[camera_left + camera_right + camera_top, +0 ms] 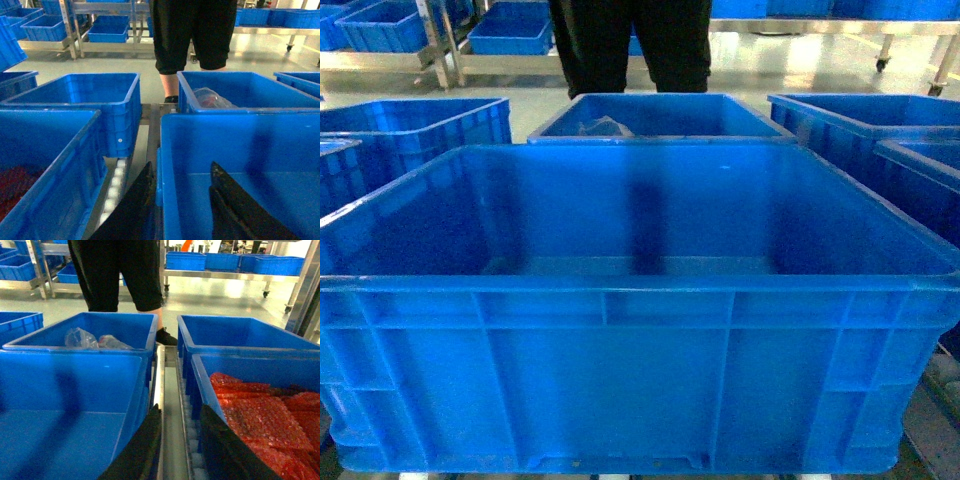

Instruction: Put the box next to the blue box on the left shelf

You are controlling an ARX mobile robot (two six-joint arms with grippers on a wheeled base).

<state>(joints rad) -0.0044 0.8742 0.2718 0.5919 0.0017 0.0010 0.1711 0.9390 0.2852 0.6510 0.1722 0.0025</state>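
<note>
The box, a big bright-blue crate with ribbed walls, fills the head view just in front of me and looks empty. My left gripper is open astride the box's left wall, with one finger outside against the wall and the other inside, apart from it. My right gripper is open beside the box's right wall, over a metal rail. Neither gripper shows in the head view. A shelf at the far left holds blue boxes; which one the task means I cannot tell.
Blue crates surround the box: one behind holding a plastic bag, one at the right full of red material, and others at the left. A person's legs stand behind. White rollers run along the left gap.
</note>
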